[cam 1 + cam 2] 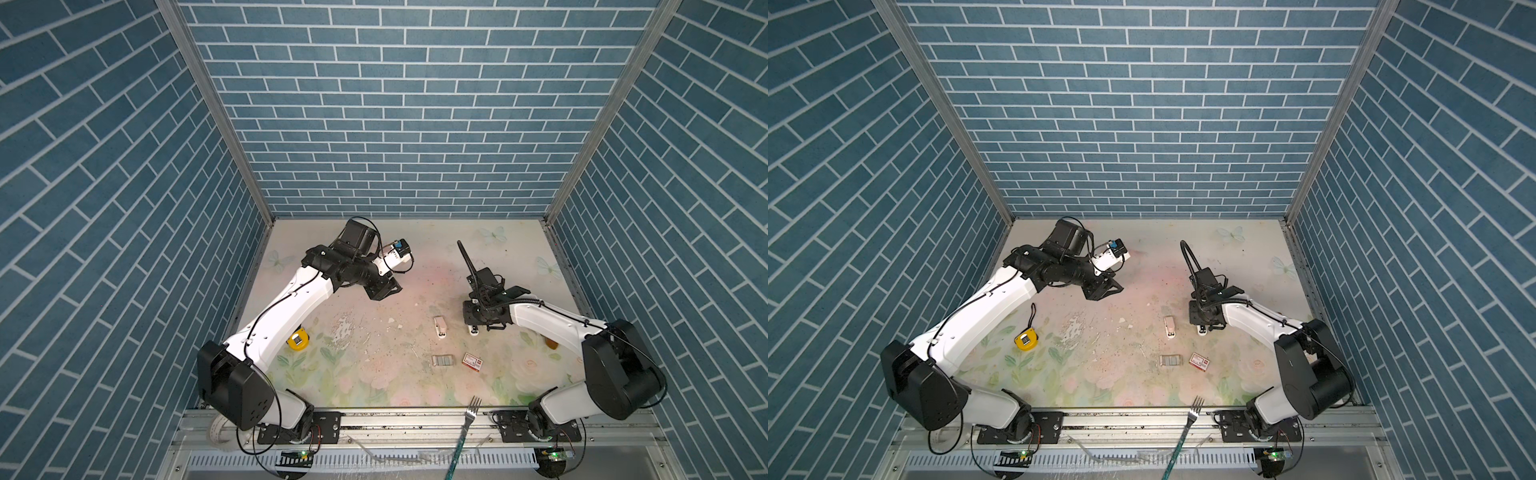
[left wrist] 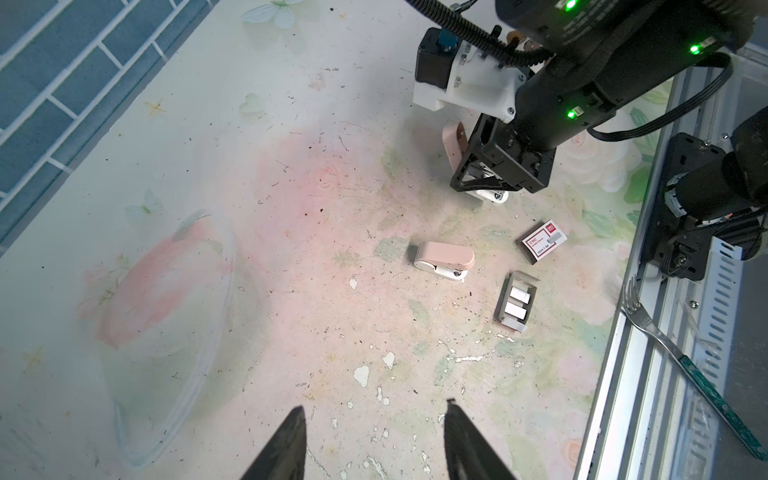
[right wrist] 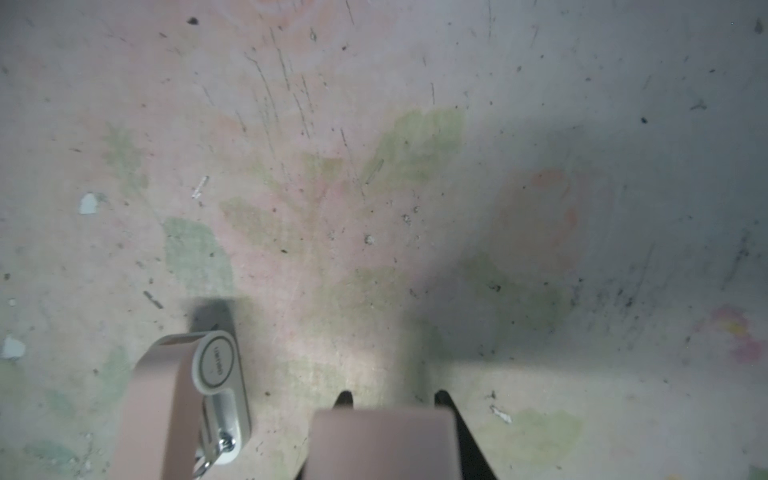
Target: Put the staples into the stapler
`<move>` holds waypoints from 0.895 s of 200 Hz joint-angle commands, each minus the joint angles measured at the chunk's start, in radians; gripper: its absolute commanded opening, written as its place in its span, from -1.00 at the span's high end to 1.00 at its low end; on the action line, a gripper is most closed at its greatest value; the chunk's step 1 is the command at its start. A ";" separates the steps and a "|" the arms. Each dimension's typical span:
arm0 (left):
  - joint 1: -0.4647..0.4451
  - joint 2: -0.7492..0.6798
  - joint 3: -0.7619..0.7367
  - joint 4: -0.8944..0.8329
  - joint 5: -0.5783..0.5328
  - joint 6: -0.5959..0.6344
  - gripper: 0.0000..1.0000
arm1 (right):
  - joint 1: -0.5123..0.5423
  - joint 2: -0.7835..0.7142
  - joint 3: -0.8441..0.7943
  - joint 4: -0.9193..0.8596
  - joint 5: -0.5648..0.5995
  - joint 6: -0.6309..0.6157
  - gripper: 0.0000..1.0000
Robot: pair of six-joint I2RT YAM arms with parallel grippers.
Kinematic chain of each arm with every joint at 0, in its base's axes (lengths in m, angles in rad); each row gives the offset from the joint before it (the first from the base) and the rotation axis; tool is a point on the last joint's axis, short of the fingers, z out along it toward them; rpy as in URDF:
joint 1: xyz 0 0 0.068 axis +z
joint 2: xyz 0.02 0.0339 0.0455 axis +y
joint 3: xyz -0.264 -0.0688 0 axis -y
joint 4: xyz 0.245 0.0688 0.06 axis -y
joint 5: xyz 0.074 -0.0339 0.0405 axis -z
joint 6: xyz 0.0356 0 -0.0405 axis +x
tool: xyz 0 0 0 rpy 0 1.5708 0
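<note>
The staples (image 1: 442,360) lie toward the desk's front edge (image 1: 353,399); with my right pincer (image 3: 392,397) clamped on the stapler (image 3: 382,444), I'd bring the open left pincer (image 2: 375,405) squarely over one strip.

The table (image 1: 374,299) lies open centrally; loose stapler (image 1: 440,326), staples (image 1: 442,360) and box (image 1: 473,361) crowd the right.

The staples (image 2: 515,303) are gleaming as silvery metal, the lying stapler (image 2: 444,259) and the held stapler (image 3: 382,440) are showing matt pink plastic, and the surface (image 2: 291,249) is flaking.
</note>
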 commanded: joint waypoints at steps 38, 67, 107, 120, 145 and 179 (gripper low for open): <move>-0.003 -0.010 -0.019 0.003 0.022 0.017 -0.10 | -0.002 0.088 0.036 0.028 0.069 -0.046 0.50; -0.003 -0.005 -0.025 0.008 0.027 0.016 -0.10 | -0.002 0.102 0.027 0.035 0.072 -0.045 0.39; -0.003 -0.003 -0.036 0.008 0.039 0.017 -0.11 | -0.003 0.101 -0.007 0.065 0.070 -0.031 0.23; -0.003 -0.003 -0.037 0.007 0.045 0.017 -0.11 | -0.002 0.102 -0.013 0.071 0.064 -0.031 0.19; -0.003 -0.005 -0.039 0.007 0.047 0.017 -0.11 | -0.002 0.104 -0.016 0.070 0.066 -0.029 0.12; -0.003 -0.003 -0.041 0.005 0.051 0.019 -0.12 | -0.002 0.079 -0.019 0.058 0.077 -0.029 0.03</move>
